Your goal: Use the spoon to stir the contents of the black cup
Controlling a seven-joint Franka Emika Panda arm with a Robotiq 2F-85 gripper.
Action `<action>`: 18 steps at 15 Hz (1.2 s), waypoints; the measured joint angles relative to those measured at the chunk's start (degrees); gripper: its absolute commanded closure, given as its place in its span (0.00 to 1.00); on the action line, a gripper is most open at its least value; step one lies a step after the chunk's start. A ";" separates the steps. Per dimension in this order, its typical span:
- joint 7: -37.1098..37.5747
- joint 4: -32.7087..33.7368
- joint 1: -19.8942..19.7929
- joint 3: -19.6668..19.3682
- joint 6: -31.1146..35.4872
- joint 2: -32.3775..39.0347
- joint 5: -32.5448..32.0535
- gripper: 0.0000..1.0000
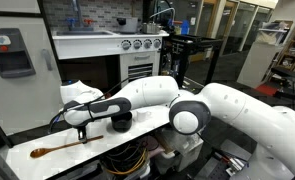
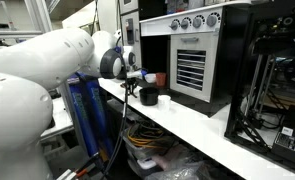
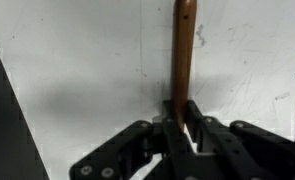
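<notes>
Wrist view: white table [image 3: 77, 70] beneath, jaws seemingly shut on spoon [image 3: 182, 50] handle.

Black cup [image 1: 120, 123] just beside gripper [image 1: 84, 134], bare tabletop [image 1: 99, 156] around spoon [image 1: 57, 148]

A white tabletop [image 1: 87, 152] carries a long brown wooden spoon [image 1: 55, 149] at lower left, a short black cup [image 1: 120, 122] near centre.
</notes>
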 measured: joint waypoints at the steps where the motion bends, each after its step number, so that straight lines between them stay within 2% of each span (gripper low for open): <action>1: 0.00 0.00 0.00 0.00 0.00 -0.01 0.00 0.96; 9: -0.01 0.22 0.25 0.00 -1.54 -4.19 -1.02 0.96; 18: -1.01 -1.33 0.30 0.84 -11.30 -11.39 -0.95 0.96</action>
